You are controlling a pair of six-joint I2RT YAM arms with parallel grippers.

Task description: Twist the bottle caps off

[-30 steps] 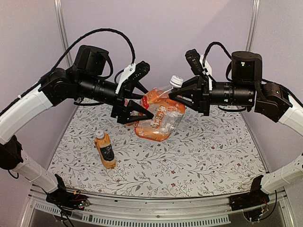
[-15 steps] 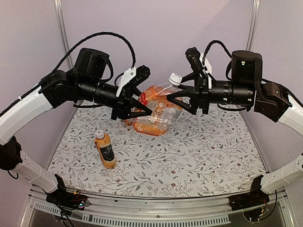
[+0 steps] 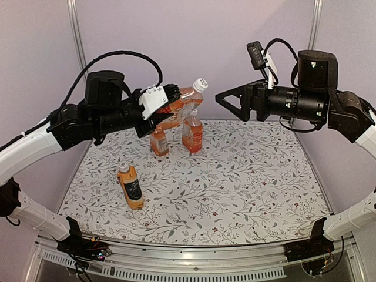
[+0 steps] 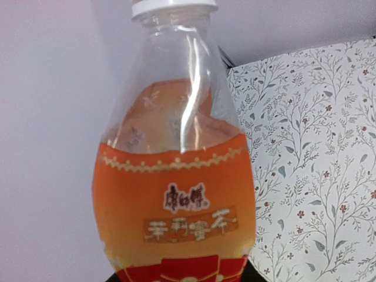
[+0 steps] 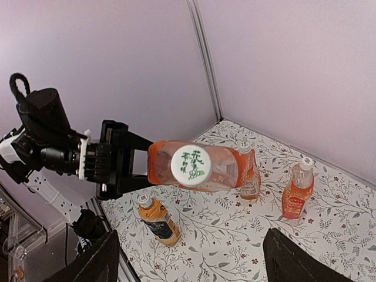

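Top external view: the bottle [image 3: 176, 107] is held by the left hand [image 3: 166, 104]; next, its cap [image 3: 200, 84] must be gripped by the wide-open right hand [image 3: 229, 106].

Left wrist view: held bottle [image 4: 176, 194] fills frame, cap [image 4: 173, 4] clipped by top edge, base cut off below. Top view: left gripper [image 3: 169, 103] fingers partly hiding that bottle; top of left standing bottle [image 3: 158, 143] hidden too. Right wrist view: right gripper [image 5: 192, 238] fingers [image 5: 97, 261] cropped at bottom edge; cap print unreadable.

White bottle caps [image 3: 200, 84]; orange bottles [image 3: 192, 135], one black-labelled; floral-patterned white table [image 3: 247, 188].
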